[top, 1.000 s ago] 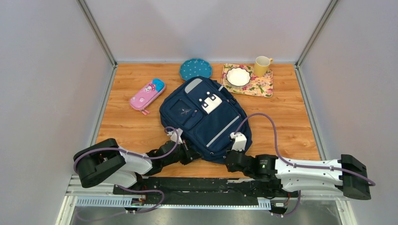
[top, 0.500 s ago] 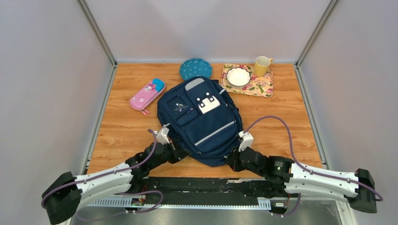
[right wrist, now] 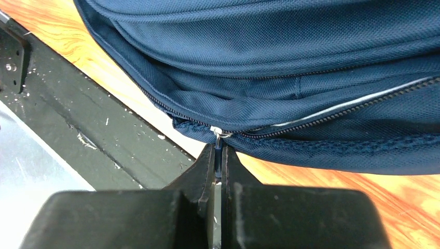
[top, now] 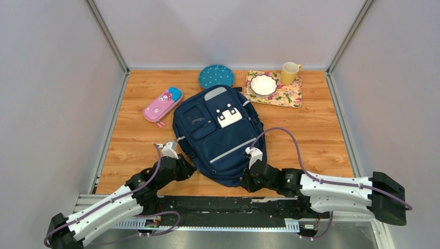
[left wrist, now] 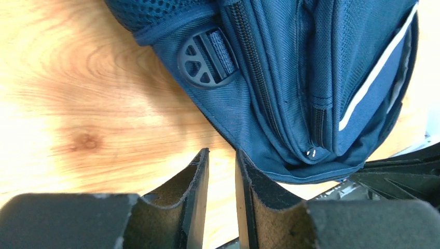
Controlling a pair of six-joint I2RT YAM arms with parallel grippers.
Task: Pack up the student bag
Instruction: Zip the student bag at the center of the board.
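Observation:
The navy student bag lies flat on the wooden table, front pockets and white patch facing up, its bottom end toward the arms. My left gripper sits at the bag's near left corner. In the left wrist view its jaws stand slightly apart with only bare wood between them, just short of the bag. My right gripper is at the bag's near right edge. In the right wrist view it is shut on a zipper pull of the bag's lower zip.
A pink pencil case lies left of the bag. A teal plate sits behind it. A floral tray with a white bowl and a yellow mug stand at the back right. The black base rail runs along the near edge.
The bag has shifted left and turned a little. My left arm has drawn back to the left, off the bag. My right gripper has moved slightly left with the bag.

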